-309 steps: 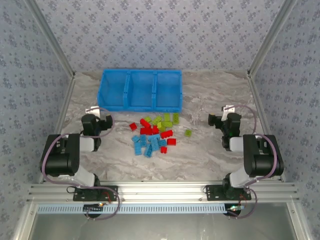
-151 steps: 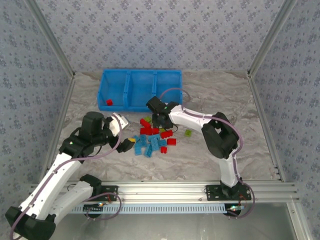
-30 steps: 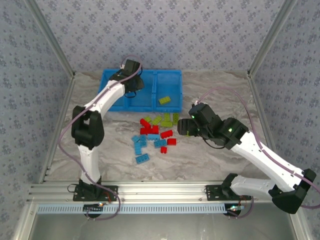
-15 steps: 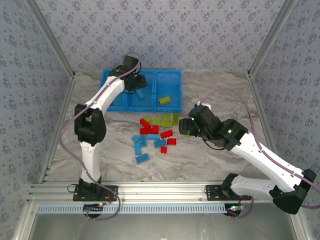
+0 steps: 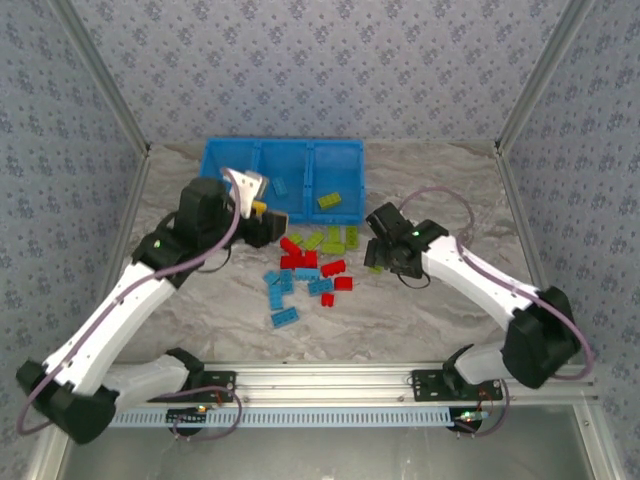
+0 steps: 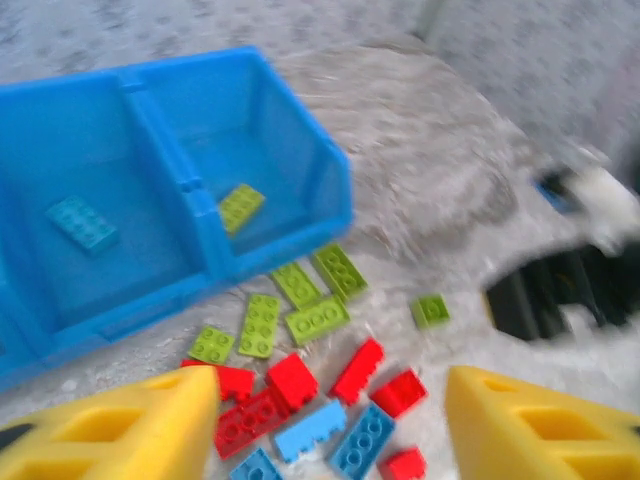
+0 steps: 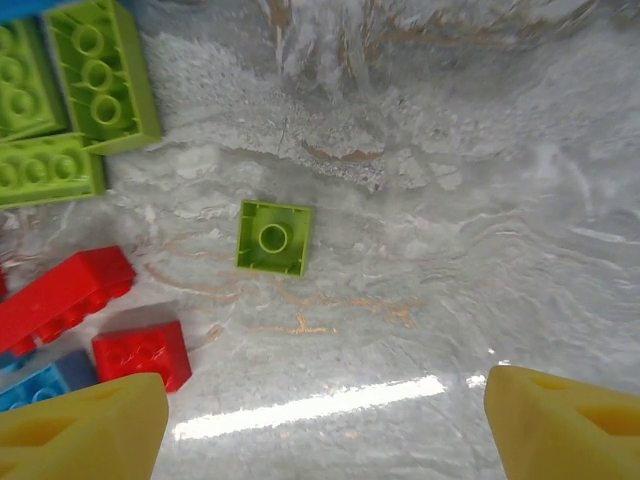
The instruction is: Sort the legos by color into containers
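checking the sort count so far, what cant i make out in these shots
- Left compartment of the bin: top view, the left arm covers most of its floor.
- Right arm: left wrist view, smeared by blur at the right side.
- Light blue brick: right wrist view, cut by the left edge, partly behind a finger of the right claw.
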Controlling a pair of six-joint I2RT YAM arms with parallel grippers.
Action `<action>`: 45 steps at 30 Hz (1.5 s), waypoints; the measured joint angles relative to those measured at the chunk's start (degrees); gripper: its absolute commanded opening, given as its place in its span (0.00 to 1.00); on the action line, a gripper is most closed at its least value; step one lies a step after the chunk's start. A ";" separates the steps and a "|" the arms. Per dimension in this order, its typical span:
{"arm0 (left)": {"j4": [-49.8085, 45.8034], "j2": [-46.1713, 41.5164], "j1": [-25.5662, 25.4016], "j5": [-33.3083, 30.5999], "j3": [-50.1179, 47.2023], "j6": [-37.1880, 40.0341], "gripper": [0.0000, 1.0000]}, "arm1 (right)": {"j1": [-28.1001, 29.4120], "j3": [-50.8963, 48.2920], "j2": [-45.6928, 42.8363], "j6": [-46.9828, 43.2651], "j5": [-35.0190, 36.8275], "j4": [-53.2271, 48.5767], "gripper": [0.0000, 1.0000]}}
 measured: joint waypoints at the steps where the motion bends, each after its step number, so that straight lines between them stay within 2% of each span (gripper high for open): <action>1: -0.26 -2.08 -0.59 1.49 -2.16 2.86 0.76 | -0.35 -0.02 2.03 0.20 -0.59 1.11 0.82; 6: -2.95 -10.73 -4.20 6.73 -12.11 15.96 0.99 | -2.01 0.00 10.08 1.46 -2.71 6.80 0.73; 9: -4.92 -13.94 -5.90 9.22 -15.26 22.69 0.99 | -3.28 0.24 14.86 2.38 -4.35 10.10 0.65; 13: -5.42 -16.35 -6.38 11.21 -17.33 29.35 0.99 | -3.67 0.44 19.21 3.87 -4.76 12.44 0.47; 17: -5.20 -16.52 -6.38 11.56 -19.30 32.61 0.99 | -3.67 0.44 19.63 5.09 -4.46 13.25 0.31; 19: -5.18 -16.13 -6.38 11.43 -19.85 33.40 0.99 | -3.48 0.44 18.84 5.31 -3.67 13.07 0.28; 22: -4.52 -16.31 -6.40 10.38 -20.50 34.25 0.99 | -1.92 0.59 14.62 4.24 -0.59 12.15 0.27; 27: -1.40 -19.37 -6.34 5.90 -22.84 34.75 0.99 | 6.10 7.74 5.84 -5.79 5.27 11.78 0.25; 31: 1.31 -22.40 -5.51 1.42 -24.63 34.53 0.99 | 8.76 16.92 7.10 -13.84 6.75 14.56 0.23; 36: 4.55 -24.26 -2.34 -2.25 -26.88 31.91 0.99 | 4.79 29.49 19.58 -20.44 7.06 15.82 0.28; 42: 5.81 -22.05 1.22 -2.29 -27.02 29.07 0.99 | -0.07 41.05 35.98 -24.41 4.81 15.76 0.32; 45: 6.01 -21.03 1.66 -2.25 -27.02 28.48 0.99 | -2.12 47.87 42.21 -25.20 3.43 14.05 0.44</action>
